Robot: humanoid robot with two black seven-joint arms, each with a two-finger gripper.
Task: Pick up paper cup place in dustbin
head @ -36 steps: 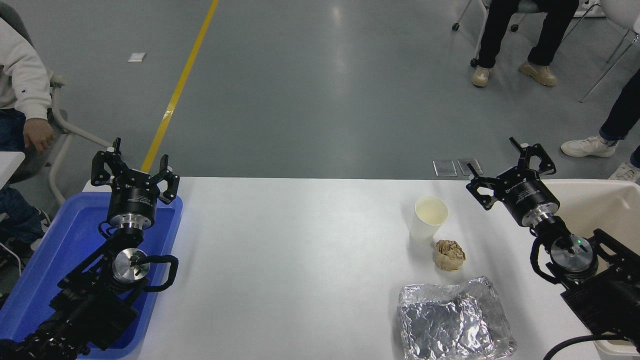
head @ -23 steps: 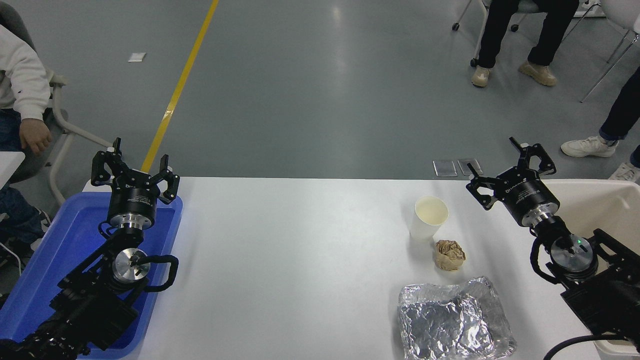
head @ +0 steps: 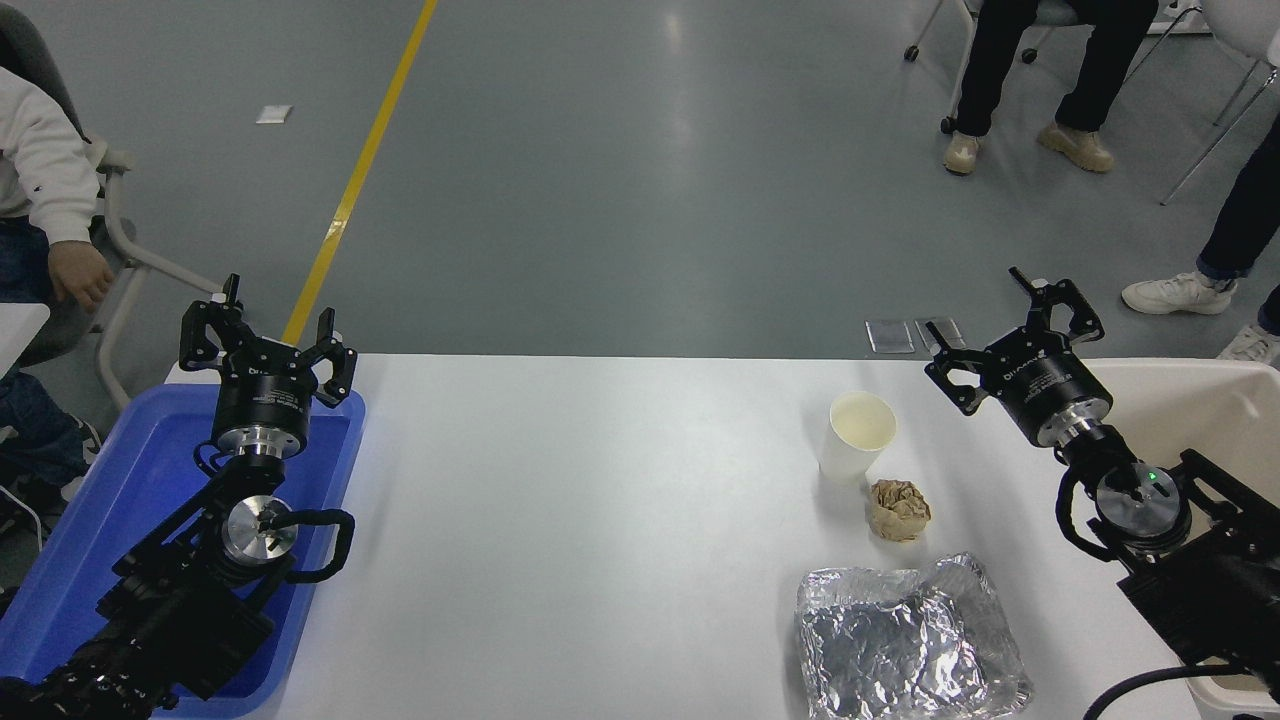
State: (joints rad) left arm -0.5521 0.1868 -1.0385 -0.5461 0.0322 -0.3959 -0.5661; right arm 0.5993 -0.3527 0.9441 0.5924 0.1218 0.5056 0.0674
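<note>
Grey, glossy flooring is seen beyond the far edge, crossed by a yellow line (head: pixel 358 180) at the far left. At the far right, the legs of seated people (head: pixel 1040 70) are visible, and at the far left a person's white sleeve (head: pixel 45 165) is seen beside a chair.

Most of the near view is filled by the white surface (head: pixel 600 520). Its left end is overlapped by a blue tray (head: pixel 110 500), above which the left arm is parked; the left gripper (head: pixel 267 335) is held pointing away from the camera with its jaws spread wide and nothing between them. At the right end, the cream dustbin (head: pixel 1200 405) is seen, partly hidden by the right arm. The right gripper (head: pixel 1010 320) is held above the far right part of the surface, just left of the dustbin, with its jaws wide apart and empty, well clear of the cup.

A crumpled foil tray (head: pixel 905 640) is seen lying at the near right. The paper cup (head: pixel 857 435) is found standing upright on the surface, mouth open upward, to the left of the right gripper and untouched by it. A brown paper ball (head: pixel 898 510) is seen lying just near and to the right of the cup, between it and the foil tray.
</note>
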